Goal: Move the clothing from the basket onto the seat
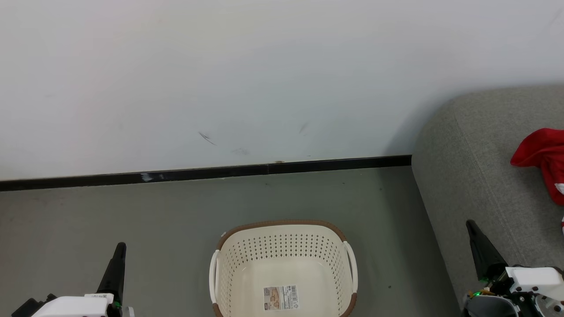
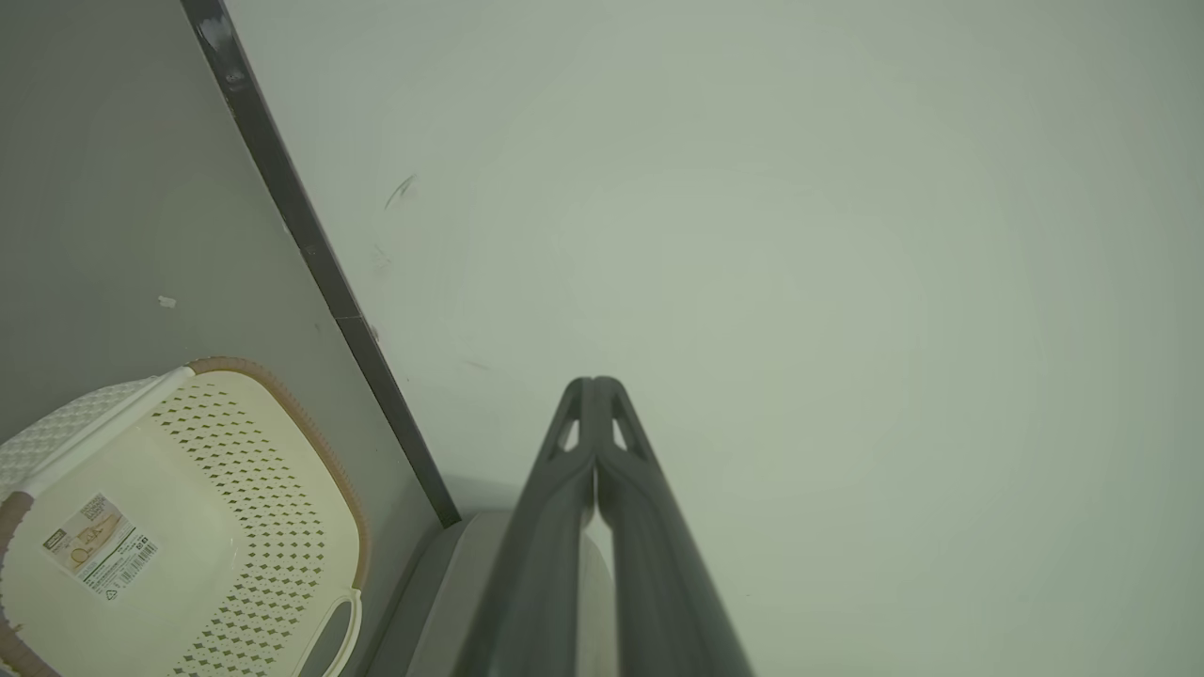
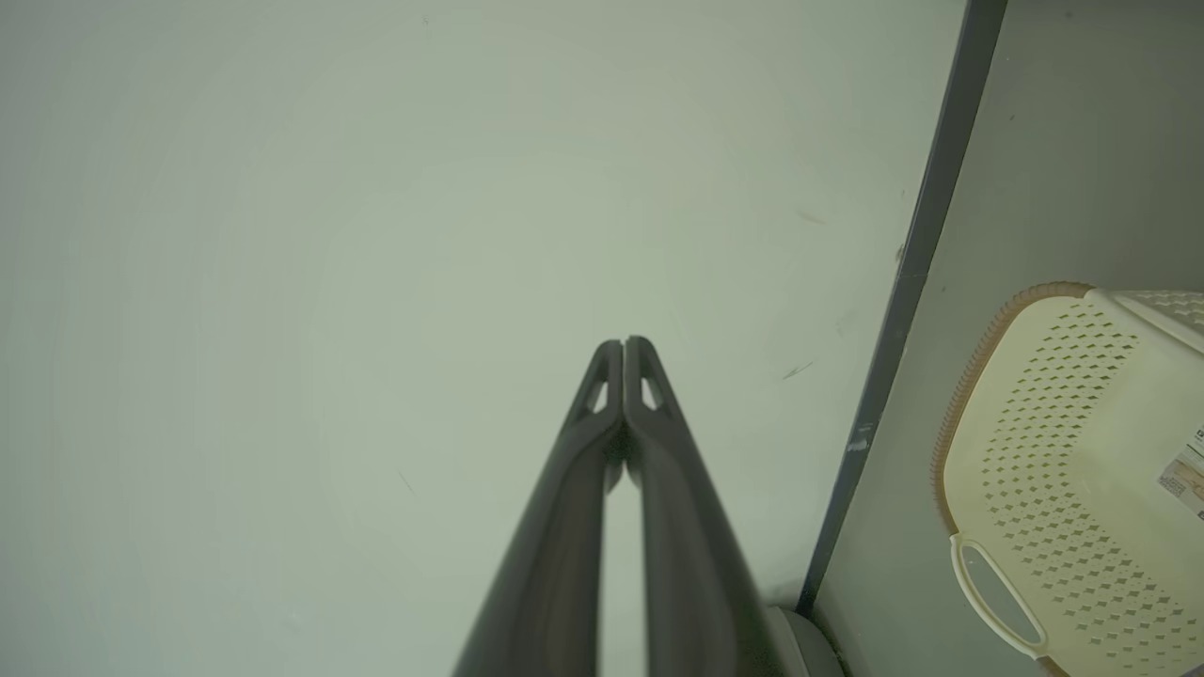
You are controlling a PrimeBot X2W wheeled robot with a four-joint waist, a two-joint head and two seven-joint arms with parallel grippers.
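Clothing, red, lies bunched on the seat at far right, partly cut off by the frame edge. Basket stands on the grey floor, near centre, with a label sticker on its bottom. Left hand is near left, fingers pressed together, nothing between them. Right hand is near right, by the seat's front edge, likewise pressed together.

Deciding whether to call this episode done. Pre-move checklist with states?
1. basket empty: ok, label sticker on its bare floor.
2. clothing on the seat: ok, lying on the grey cushion.
3. All of the clothing on the seat: cannot tell, it runs past the picture's edge.
4. left gripper shut, empty: ok.
5. right gripper shut, empty: ok.
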